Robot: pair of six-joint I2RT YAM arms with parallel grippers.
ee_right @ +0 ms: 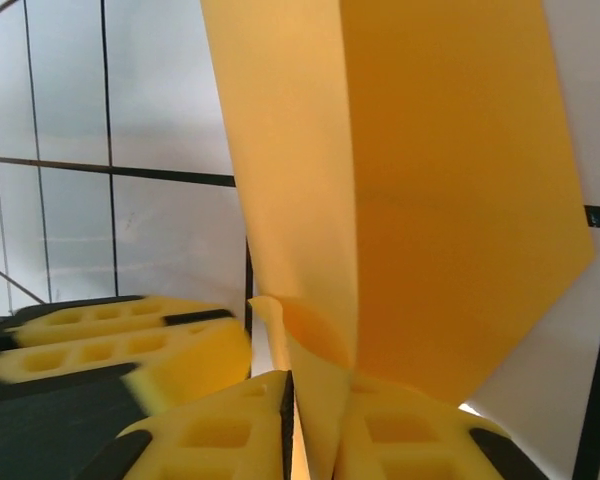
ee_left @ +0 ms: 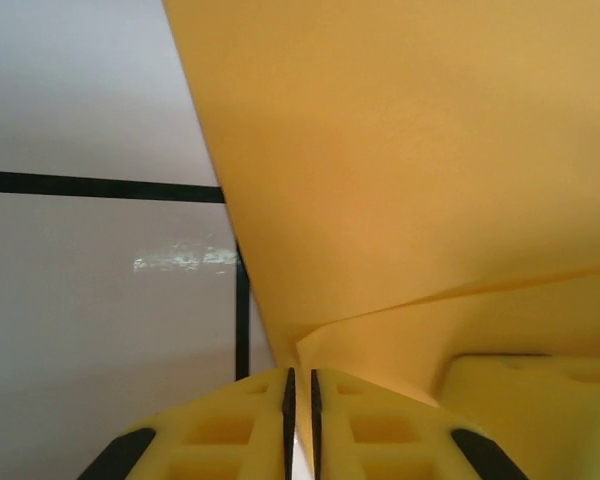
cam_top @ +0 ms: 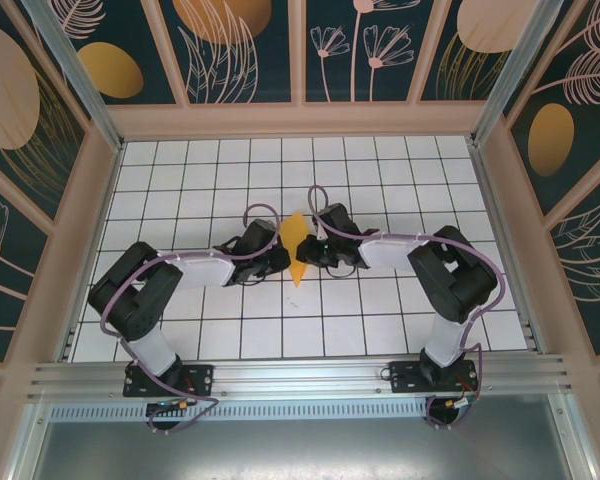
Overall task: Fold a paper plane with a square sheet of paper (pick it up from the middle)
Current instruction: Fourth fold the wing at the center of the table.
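My left gripper has its two yellow pads pressed together on a thin fold of the paper plane, which rises straight ahead of my fingertips as a smooth, matte orange-yellow sheet with one soft crease running across it. My right gripper is likewise clamped on the paper plane from the opposite side; ahead of those pads the paper stands as two flat panels meeting at a sharp vertical fold. The pads are foam-like, moulded with shallow square pockets (black trim at their outer edges).

From above, the left gripper and right gripper face each other with the paper plane between them, a slim kite with pointed ends. Under both is a glossy white table ruled with black grid lines. Dark teal wall panels with orange ovals and line-drawn plants enclose it, framed in pale beige strips
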